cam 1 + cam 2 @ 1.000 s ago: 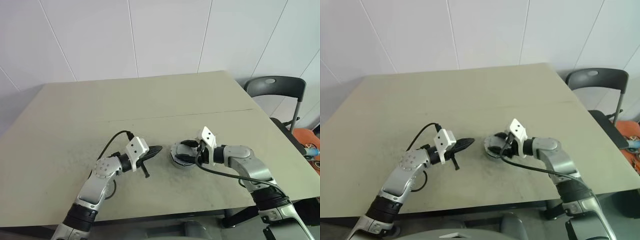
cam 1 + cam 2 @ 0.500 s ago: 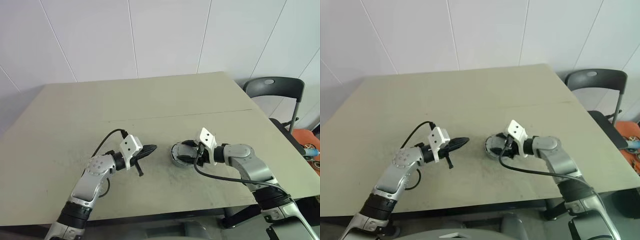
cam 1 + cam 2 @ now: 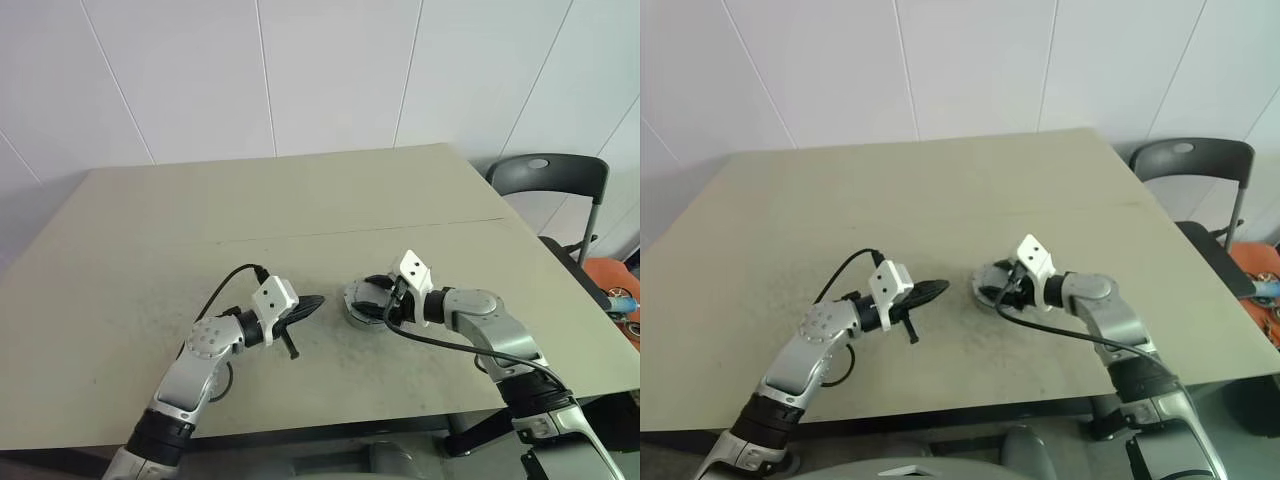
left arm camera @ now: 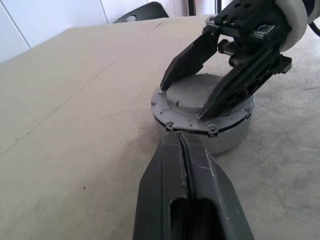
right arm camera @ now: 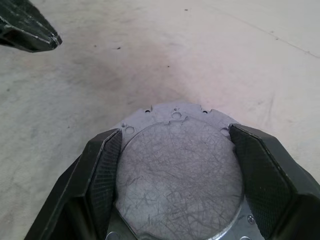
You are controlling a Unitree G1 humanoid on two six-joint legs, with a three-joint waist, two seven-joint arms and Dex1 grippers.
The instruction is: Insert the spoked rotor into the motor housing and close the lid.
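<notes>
The motor housing (image 4: 231, 141) is a silver round puck standing on the table, with the grey lid (image 5: 182, 170) sitting on top of it. My right gripper (image 5: 176, 131) reaches over it from the right, and its two black fingers (image 4: 184, 61) hug the lid's raised face on both sides. My left gripper (image 3: 318, 299) is shut and empty. It points at the housing from the left, with its tip (image 4: 180, 137) just short of the housing's wall. The spoked rotor is hidden.
The beige table (image 3: 300, 200) has a faint seam across its middle. A dark chair (image 3: 555, 180) stands past the table's right edge, with an orange object (image 3: 612, 282) on the floor near it.
My left gripper drew back a little to the left and came back to the same spot. The right gripper stays around the lid, with its wrist turned slightly.
</notes>
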